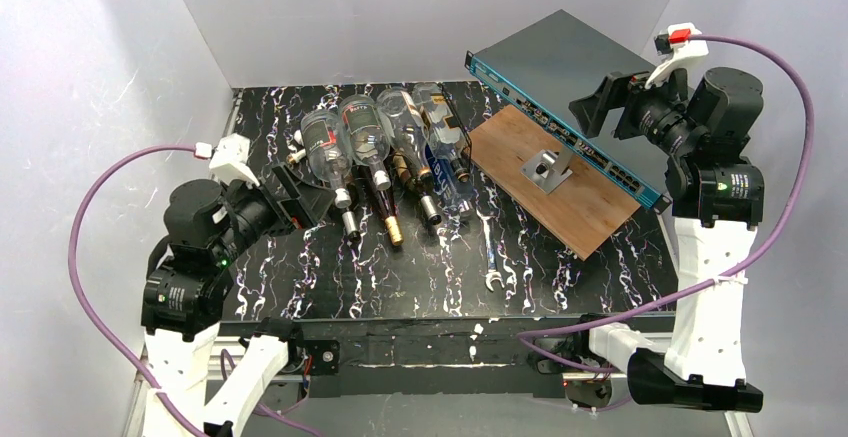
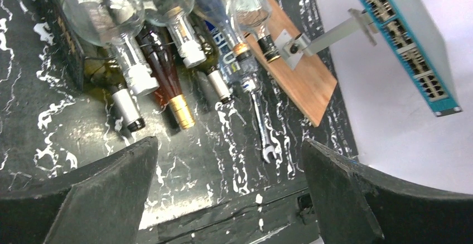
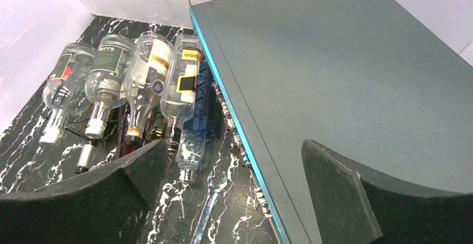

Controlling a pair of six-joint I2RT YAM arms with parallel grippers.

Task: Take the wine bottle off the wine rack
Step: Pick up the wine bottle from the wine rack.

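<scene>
Left gripper (image 2: 228, 143): jaws spread wide, empty. Right gripper (image 3: 234, 146): also spread, empty, hovering over the grey box (image 3: 334, 76). The wine bottles (image 1: 375, 142) lie stacked two deep ahead of the left jaws, necks toward them. The wine rack (image 3: 205, 90) is mostly hidden beneath, probably bearing them all. Risks: pulling one top bottle may roll its neighbours off, and a slick glass neck could slip. A wrench (image 2: 262, 132) and wooden board (image 2: 304, 82) lie ahead-right of the left jaws.

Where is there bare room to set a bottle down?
Bare tabletop runs along the near edge, in front of the bottle necks, left of the wrench. Crowded: stacked bottles at the back, wooden board and grey box at right.
</scene>
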